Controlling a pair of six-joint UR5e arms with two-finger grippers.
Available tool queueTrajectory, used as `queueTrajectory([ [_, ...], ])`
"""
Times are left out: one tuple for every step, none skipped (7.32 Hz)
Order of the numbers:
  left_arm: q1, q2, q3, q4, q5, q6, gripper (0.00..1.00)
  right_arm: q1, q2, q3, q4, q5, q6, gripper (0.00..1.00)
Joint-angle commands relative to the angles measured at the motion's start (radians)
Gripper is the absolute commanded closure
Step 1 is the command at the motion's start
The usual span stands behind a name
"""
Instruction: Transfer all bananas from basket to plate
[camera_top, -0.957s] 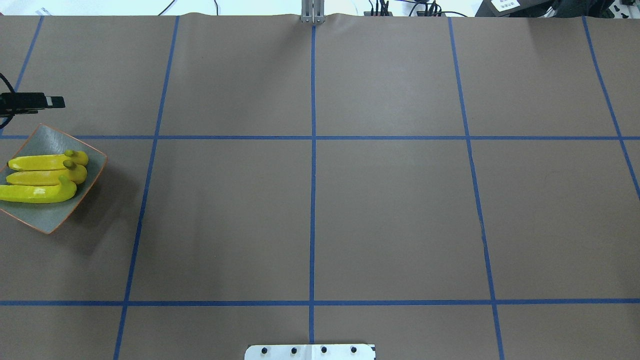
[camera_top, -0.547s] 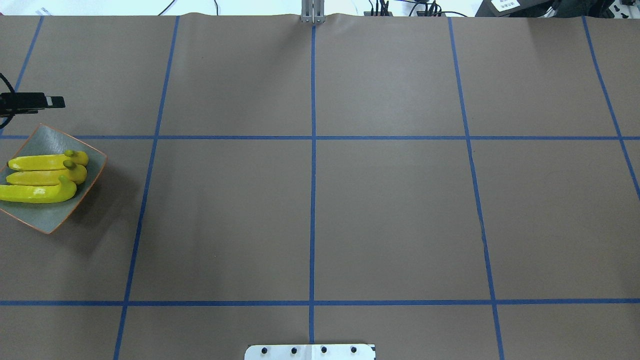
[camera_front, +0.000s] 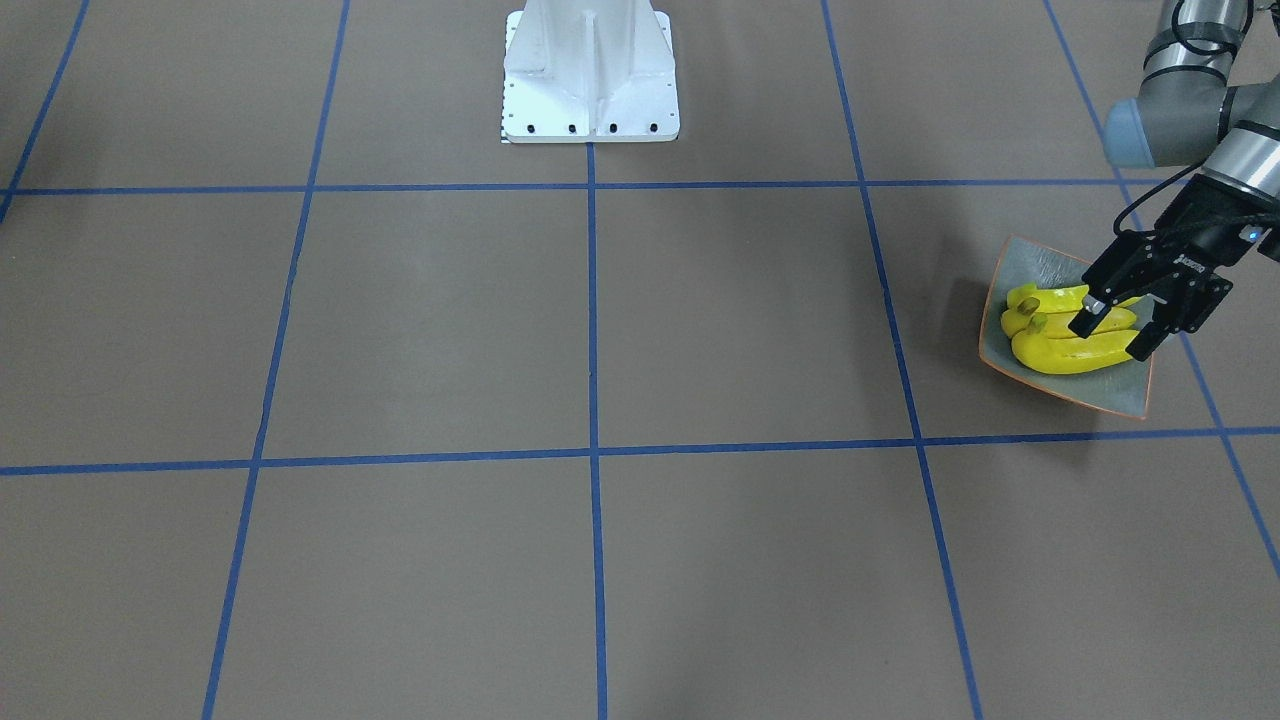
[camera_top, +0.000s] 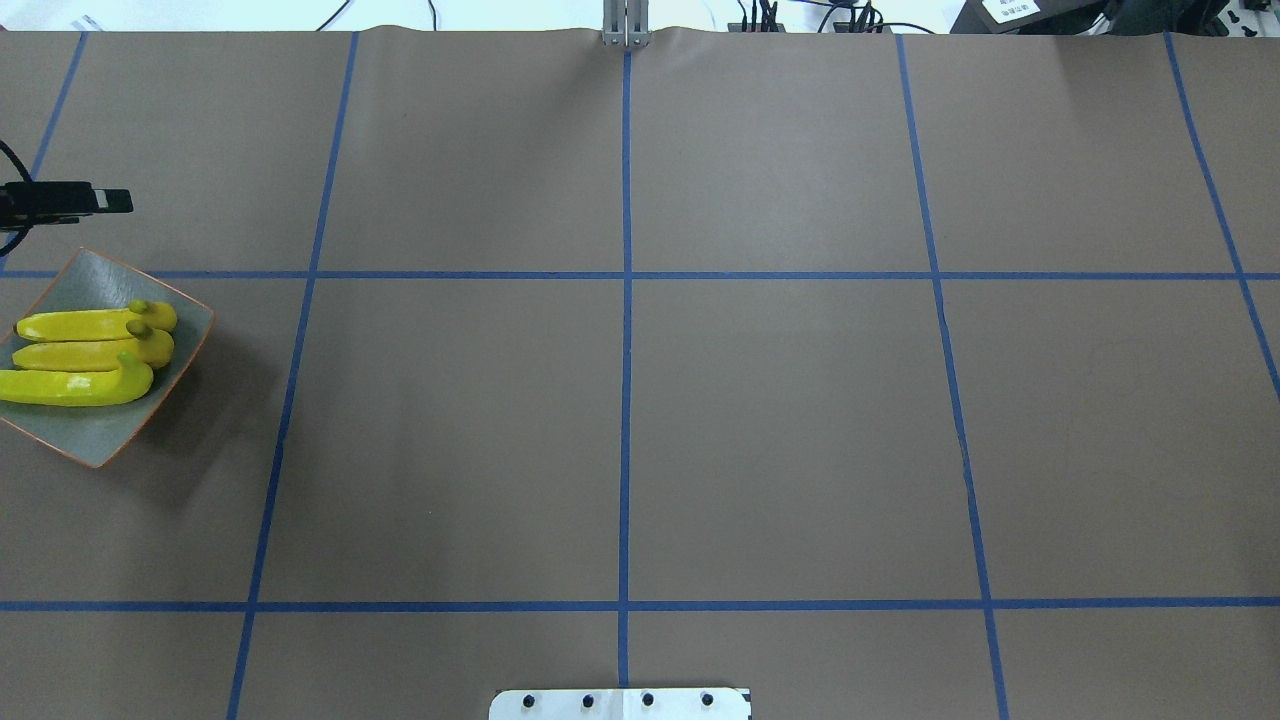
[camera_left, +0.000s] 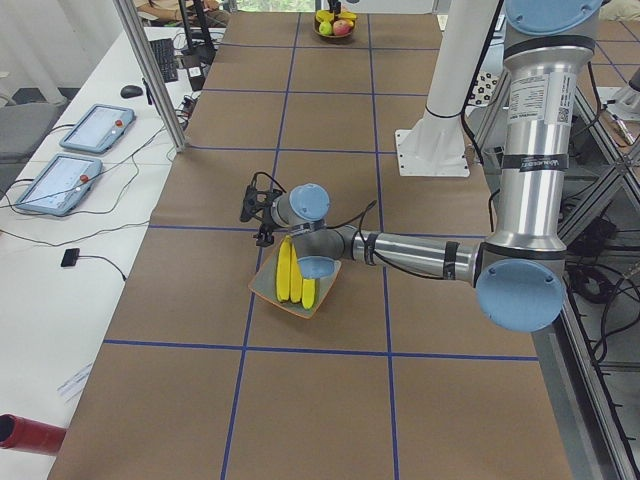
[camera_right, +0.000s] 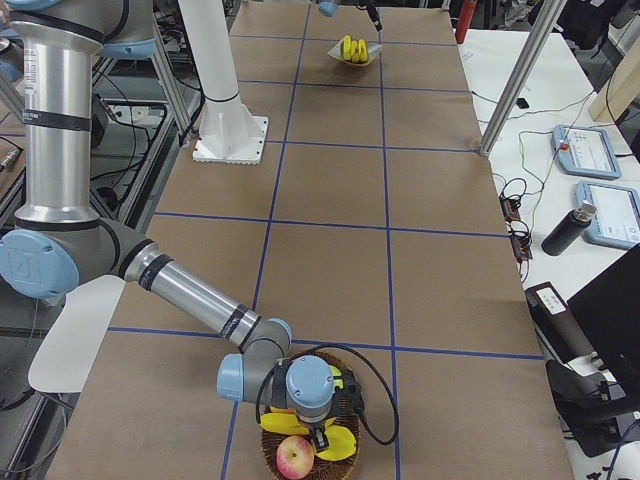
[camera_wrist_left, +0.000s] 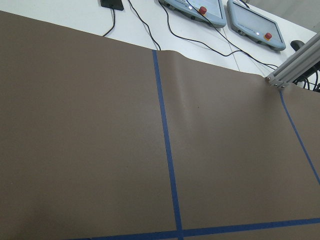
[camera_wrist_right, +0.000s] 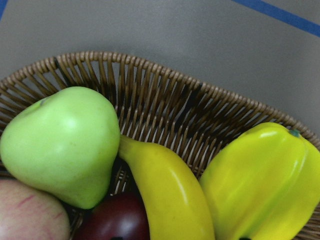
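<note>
Three yellow bananas (camera_top: 85, 355) lie side by side on the grey-green plate (camera_top: 100, 445) at the table's left end. In the front-facing view my left gripper (camera_front: 1117, 330) hovers over these bananas (camera_front: 1060, 355) with its jaws open and holding nothing. At the table's other end, a wicker basket (camera_wrist_right: 150, 75) holds one more banana (camera_wrist_right: 165, 195). My right gripper (camera_right: 320, 432) hangs close over that basket (camera_right: 275, 462). It is still mostly open and closing.
Beside the banana, the basket also holds a green apple (camera_wrist_right: 60, 145), a yellow ribbed fruit (camera_wrist_right: 265, 180) and a red apple (camera_right: 297, 457). The white robot base (camera_front: 590, 70) stands at the near middle. Tablets (camera_left: 95, 128) and cables lie beyond the far edge.
Almost nothing: the black end of my left gripper has shifted a hair upward in the overhead view. Plate and bananas have not moved.
</note>
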Motion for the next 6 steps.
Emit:
queueTrajectory([
  [0.0, -0.002, 0.0, 0.0, 0.0, 0.001, 0.01, -0.002, -0.001, -0.012, 0.018, -0.003, -0.001, 0.71],
  [0.0, -0.001, 0.0, -0.002, 0.0, 0.001, 0.01, -0.003, 0.002, -0.003, 0.018, -0.003, -0.001, 0.97],
  [0.0, -0.002, 0.002, 0.0, 0.0, 0.001, 0.01, -0.003, 0.007, 0.0, 0.018, -0.003, -0.001, 1.0],
  [0.0, -0.001, 0.002, 0.0, 0.0, 0.001, 0.01, -0.003, 0.013, 0.018, 0.017, -0.005, -0.001, 1.0],
  [0.0, -0.001, 0.002, 0.0, 0.0, -0.001, 0.01, -0.002, 0.013, 0.037, 0.018, -0.003, 0.004, 1.0],
  [0.0, -0.001, 0.002, 0.0, -0.001, -0.001, 0.01, -0.002, 0.013, 0.063, 0.014, -0.003, 0.002, 1.0],
])
